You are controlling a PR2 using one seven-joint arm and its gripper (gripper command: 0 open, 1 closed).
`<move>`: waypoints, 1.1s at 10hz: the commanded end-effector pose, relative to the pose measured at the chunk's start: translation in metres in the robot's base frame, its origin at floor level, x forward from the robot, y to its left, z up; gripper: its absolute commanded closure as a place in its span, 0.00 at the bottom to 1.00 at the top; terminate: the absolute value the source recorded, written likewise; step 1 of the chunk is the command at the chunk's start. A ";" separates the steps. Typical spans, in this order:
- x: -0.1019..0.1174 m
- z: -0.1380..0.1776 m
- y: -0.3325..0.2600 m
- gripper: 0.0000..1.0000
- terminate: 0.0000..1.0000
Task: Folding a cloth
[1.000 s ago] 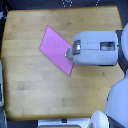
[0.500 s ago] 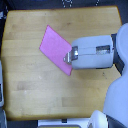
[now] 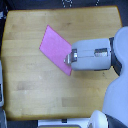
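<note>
Seen from above: cloth [image 3: 56,49] lying flat on table [image 3: 30,95], a little above and left of the frame centre, turned diagonally, one corner toward upper left, another toward lower right; pink, thin, no fold visible yet.

Entering from the right edge: arm [image 3: 97,55], grey and white, with gripper [image 3: 67,58] at its left end, placed over the right-hand edge of the cloth near the lower-right corner; fingertips too small and blurred here; cannot tell whether clenched on the fabric, released, or only touching; cannot tell either whether the edge is lifted.

Probably the step in hand: taking hold of this right edge in order to carry it over toward the upper-left side.

To do it well, by judgement only: pinch only one layer, close to the corner, not in the middle of the edge; lift just enough to free the fabric from the wood, because thin cloth drags and wrinkles easily; move along the diagonal toward the opposite corner, low and slowly, so the free part rolls over and does not slide; watch that the far corner remains in place; lay edge upon edge before opening the fingers; risk: the whole cloth being pulled across the smooth table instead of folding.
</note>
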 end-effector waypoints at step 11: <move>0.008 0.003 0.007 1.00 0.00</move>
